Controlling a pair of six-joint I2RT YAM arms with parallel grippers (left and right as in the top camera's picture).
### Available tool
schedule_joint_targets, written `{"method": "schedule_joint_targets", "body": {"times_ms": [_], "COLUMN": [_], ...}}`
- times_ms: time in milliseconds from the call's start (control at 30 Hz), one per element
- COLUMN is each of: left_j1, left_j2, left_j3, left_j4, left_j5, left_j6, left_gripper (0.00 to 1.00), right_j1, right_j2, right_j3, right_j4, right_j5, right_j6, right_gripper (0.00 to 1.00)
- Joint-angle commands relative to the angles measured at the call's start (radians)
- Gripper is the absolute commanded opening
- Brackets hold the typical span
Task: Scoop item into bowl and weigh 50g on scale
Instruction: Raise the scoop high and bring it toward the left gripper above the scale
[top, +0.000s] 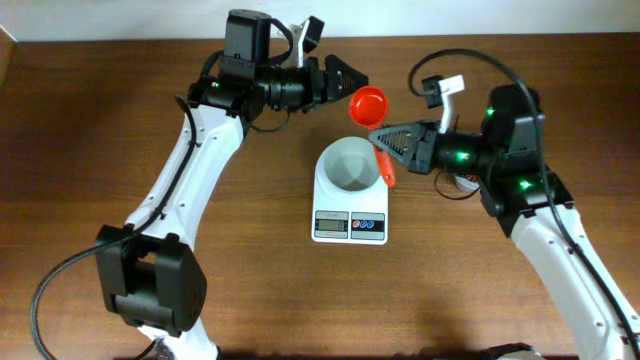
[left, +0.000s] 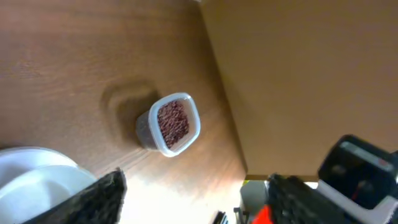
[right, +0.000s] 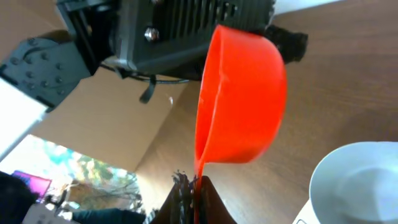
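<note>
Beans (left: 174, 121) sit in clear container (left: 144, 130), centre of left wrist view; nothing scooped.
Bowl (top: 350, 162) on scale (top: 349, 225), mid-frame, looks empty; right gripper (top: 380, 138) pinches orange scoop (top: 368, 102), left gripper (top: 345, 82) spread wide.

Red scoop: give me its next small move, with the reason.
Probably carry the scoop, held in the right claw, over to the open left claw to hand it over: the scoop looks empty, and so does the bowl on the scale.
</note>
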Motion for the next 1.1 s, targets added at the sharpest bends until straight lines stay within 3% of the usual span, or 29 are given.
{"method": "schedule_joint_targets", "body": {"times_ms": [0, 67, 233, 267, 333, 467, 600, 833, 1033, 1067], "left_j1": [0.004, 0.004, 0.004, 0.004, 0.004, 0.001, 0.001, -0.041, -0.071, -0.071], "left_j2": [-0.028, -0.028, -0.028, -0.028, -0.028, -0.028, -0.028, -0.028, -0.028, -0.028], "left_j3": [0.005, 0.005, 0.005, 0.005, 0.005, 0.005, 0.005, 0.005, 0.005, 0.005], "left_j4": [0.031, 0.039, 0.056, 0.057, 0.096, 0.179, 0.175, 0.176, 0.176, 0.175], "left_j5": [0.105, 0.111, 0.109, 0.111, 0.181, 0.325, 0.362, 0.361, 0.362, 0.362], "left_j6": [-0.031, -0.036, -0.036, -0.036, -0.027, 0.007, 0.049, 0.082, 0.082, 0.082], "left_gripper": [0.57, 0.52, 0.54, 0.57, 0.74, 0.76, 0.72, 0.68, 0.44, 0.36], "right_j1": [0.043, 0.048, 0.048, 0.048, 0.048, 0.048, 0.048, 0.068, 0.082, 0.082], "right_j2": [-0.01, -0.01, -0.009, -0.009, -0.007, -0.007, -0.007, -0.003, -0.003, -0.003], "right_j3": [0.006, 0.006, 0.006, 0.006, 0.006, 0.006, 0.006, 0.006, 0.006, 0.006], "right_j4": [0.035, 0.045, 0.068, 0.068, 0.081, 0.208, 0.327, 0.431, 0.502, 0.507], "right_j5": [0.132, 0.173, 0.253, 0.253, 0.269, 0.397, 0.536, 0.536, 0.53, 0.529], "right_j6": [0.018, 0.018, 0.018, 0.032, 0.045, 0.071, 0.119, 0.265, 0.295, 0.308], "right_gripper": [0.04, 0.04, 0.04, 0.04, 0.04, 0.04, 0.04, 0.04, 0.04, 0.04]}}
